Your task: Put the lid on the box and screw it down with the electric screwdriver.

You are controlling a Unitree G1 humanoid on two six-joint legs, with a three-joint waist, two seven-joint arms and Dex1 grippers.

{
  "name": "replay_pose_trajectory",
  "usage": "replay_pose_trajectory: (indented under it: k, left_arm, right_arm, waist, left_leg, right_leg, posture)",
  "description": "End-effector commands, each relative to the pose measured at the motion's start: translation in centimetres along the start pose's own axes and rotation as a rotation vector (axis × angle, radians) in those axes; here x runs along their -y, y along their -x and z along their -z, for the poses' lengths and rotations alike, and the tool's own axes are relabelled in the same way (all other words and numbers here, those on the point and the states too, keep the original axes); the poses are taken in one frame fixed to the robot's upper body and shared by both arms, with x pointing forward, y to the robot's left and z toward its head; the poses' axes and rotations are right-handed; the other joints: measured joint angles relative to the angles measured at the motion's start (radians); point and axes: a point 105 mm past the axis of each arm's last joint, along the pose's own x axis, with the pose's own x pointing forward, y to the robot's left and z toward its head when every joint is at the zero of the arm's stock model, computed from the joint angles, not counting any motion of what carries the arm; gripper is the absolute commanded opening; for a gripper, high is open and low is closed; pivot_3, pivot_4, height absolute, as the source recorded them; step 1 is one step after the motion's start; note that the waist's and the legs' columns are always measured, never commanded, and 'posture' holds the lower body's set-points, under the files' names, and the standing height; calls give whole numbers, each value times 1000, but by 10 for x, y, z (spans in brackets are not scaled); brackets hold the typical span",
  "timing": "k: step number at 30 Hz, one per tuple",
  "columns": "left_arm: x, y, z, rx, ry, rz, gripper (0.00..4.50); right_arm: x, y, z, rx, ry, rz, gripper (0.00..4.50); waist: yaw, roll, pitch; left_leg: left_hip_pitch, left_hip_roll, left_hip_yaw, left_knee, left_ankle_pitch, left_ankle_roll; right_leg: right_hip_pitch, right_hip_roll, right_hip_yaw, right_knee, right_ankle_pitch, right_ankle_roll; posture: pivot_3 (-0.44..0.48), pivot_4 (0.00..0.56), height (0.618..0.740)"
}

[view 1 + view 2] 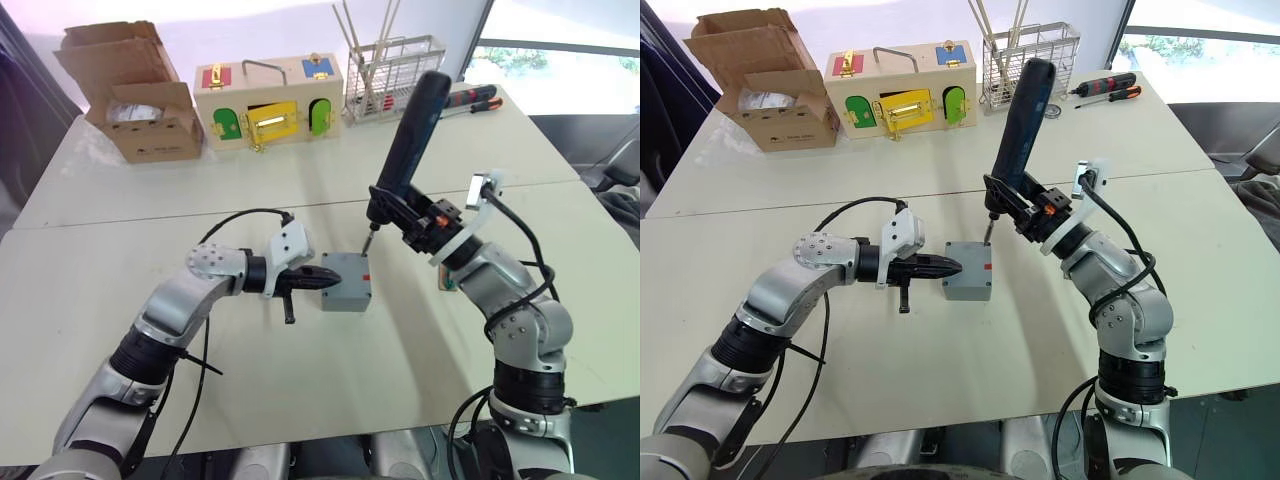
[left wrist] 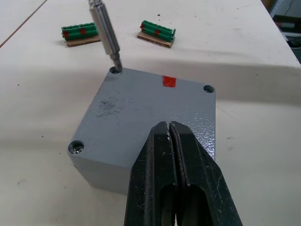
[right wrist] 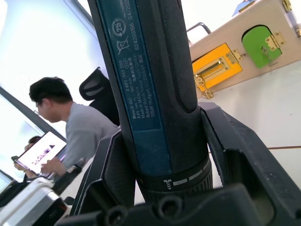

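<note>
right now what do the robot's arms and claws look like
Both arms are silver-grey metal segments with black joint bands and loose black cables looping alongside. Each wrist carries a white plastic bracket. The left claw has two slim, tapered black fingers with a slightly speckled surface. The right claw is chunkier black plastic with small orange marks near its base.

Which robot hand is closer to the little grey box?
Left. The left tool rests shut on the box; the right tool holds the screwdriver above its far corner.

Head stereo overhead (shared table [image 1: 300, 400]); close wrist cameras.
</note>
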Motion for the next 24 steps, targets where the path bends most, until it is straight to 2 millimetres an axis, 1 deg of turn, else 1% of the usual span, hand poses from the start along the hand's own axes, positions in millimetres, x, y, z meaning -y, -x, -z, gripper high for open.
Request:
replay_pose_trajectory:
  k: [1, 8, 13, 21, 24]
  left_arm:
    - [1, 3, -2, -1, -13, 2, 0]
    - [3, 4, -2, -5, -12, 4, 0]
    - [4, 4, -2, -7, -9, 6, 0]
    - [5, 4, 0, -11, -5, 10, 0]
    - [5, 3, -1, -9, -6, 12, 0]
  right_arm:
    - [-5, -2, -14, 76, 48, -19, 1867]
    - [1, 0, -9, 67, 57, -5, 1867]
    - [3, 3, -1, 37, 54, -6, 1867]
    - [4, 6, 1, 26, 55, -3, 1867]
    - [5, 7, 3, 11, 82, 1, 1867]
  waist:
    - [0, 0, 0]
    - [0, 0, 0]
    - [0, 0, 0]
    - [0, 0, 0]
    - [1, 0, 0]
  left_leg:
    - [0, 0, 0, 0, 0, 0]
    - [0, 0, 0, 0, 0, 0]
    - [1, 0, 0, 0, 0, 0]
    - [4, 0, 0, 0, 0, 0]
    - [4, 0, 0, 0, 0, 0]
  right_leg:
    - [0, 0, 0, 0, 0, 0]
    - [0, 0, 0, 0, 0, 0]
    - [1, 0, 0, 0, 0, 0]
    - [4, 0, 0, 0, 0, 0]
    - [4, 0, 0, 0, 0, 0]
  posture:
    - [0, 150, 739]
    - [0, 150, 739]
    - [0, 150, 739]
    - [0, 150, 739]
    - [0, 150, 739]
